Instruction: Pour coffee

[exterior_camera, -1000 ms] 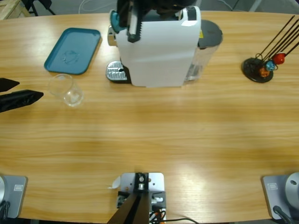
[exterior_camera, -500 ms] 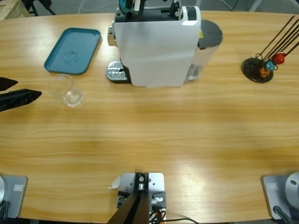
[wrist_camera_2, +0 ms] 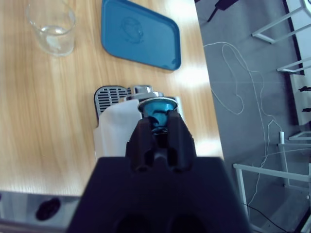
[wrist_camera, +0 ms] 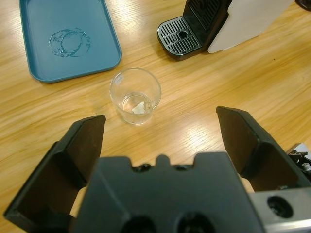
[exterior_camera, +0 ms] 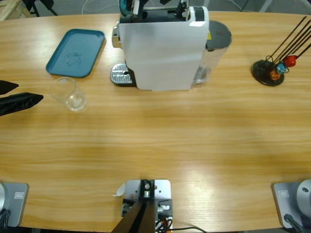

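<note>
A white coffee machine [exterior_camera: 163, 48] stands at the table's far middle, its drip grate [exterior_camera: 120, 74] facing left. Above the machine's top rear, my right gripper [wrist_camera_2: 158, 121] is shut on a teal coffee capsule [wrist_camera_2: 156, 106]; the high view shows that capsule [exterior_camera: 125, 6] at the top edge. A clear glass cup [exterior_camera: 70, 93] stands empty on the wood to the left of the grate. My left gripper [wrist_camera: 160, 121] is open, just short of the cup [wrist_camera: 135, 95]. In the high view it [exterior_camera: 30, 93] reaches in from the left edge.
A teal tray [exterior_camera: 76, 52] lies beyond the cup, wet marks on its floor. At the far right stands a black capsule stand [exterior_camera: 268, 72] with thin rods and coloured capsules. Bare wooden tabletop [exterior_camera: 170, 141] fills the near half.
The right gripper with the capsule has drawn back from over the machine's front-left corner toward the top edge of the high view. The left gripper and cup have stayed put.
</note>
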{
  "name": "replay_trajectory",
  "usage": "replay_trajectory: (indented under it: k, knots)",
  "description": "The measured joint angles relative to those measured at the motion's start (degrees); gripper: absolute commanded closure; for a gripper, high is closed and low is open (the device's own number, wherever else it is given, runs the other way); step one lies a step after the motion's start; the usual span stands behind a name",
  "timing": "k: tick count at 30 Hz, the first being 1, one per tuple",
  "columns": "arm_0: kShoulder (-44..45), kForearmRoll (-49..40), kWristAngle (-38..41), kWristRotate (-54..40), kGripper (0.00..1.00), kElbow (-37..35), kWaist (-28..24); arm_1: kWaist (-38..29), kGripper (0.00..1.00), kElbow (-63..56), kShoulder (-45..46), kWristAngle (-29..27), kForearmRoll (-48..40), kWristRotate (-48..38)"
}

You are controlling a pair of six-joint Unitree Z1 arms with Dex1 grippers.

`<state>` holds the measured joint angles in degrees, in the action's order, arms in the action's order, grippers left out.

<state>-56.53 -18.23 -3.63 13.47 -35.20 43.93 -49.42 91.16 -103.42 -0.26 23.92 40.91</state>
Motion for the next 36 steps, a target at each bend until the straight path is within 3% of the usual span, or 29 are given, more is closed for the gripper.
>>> replay_trajectory:
  k: [17, 19, 22, 24, 26, 28, 33, 36]
  knots:
    - [0.0, 0.0, 0.0, 0.0, 0.0, 0.1, 0.0, 1.7, 0.997, -2.6, 0.0, 0.0, -2.0, 0.0]
    - [0.0, 0.0, 0.0, 0.0, 0.0, 0.1, 0.0, 1.8, 0.921, -2.6, 0.0, 0.0, -2.1, 0.0]
    - [0.0, 0.0, 0.0, 0.0, 0.0, 0.1, 0.0, 1.8, 0.914, -2.6, 0.0, 0.1, -2.1, 0.3]
    - [0.0, 0.0, 0.0, 0.0, 0.0, 0.1, 0.0, 1.9, 0.771, -2.6, 0.0, 0.2, -2.1, 0.4]
    - [0.0, 0.0, 0.0, 0.0, 0.0, 0.1, 0.0, 1.9, 0.746, -2.6, -0.3, 0.4, -2.1, 0.4]
    - [0.0, 0.0, 0.0, 0.0, 0.0, 0.1, 0.0, 1.9, 0.63, -2.4, -0.7, 0.5, -2.1, 0.4]
    - [0.0, 0.0, 0.0, 0.0, 0.0, 0.1, 0.0, 2.0, 0.487, -1.4, -1.6, 0.5, -0.3, 0.4]
    - [0.0, 0.0, 0.0, 0.0, 0.0, 0.1, 0.0, 2.1, 0.352, -0.9, -1.6, 0.5, 0.6, 0.4]
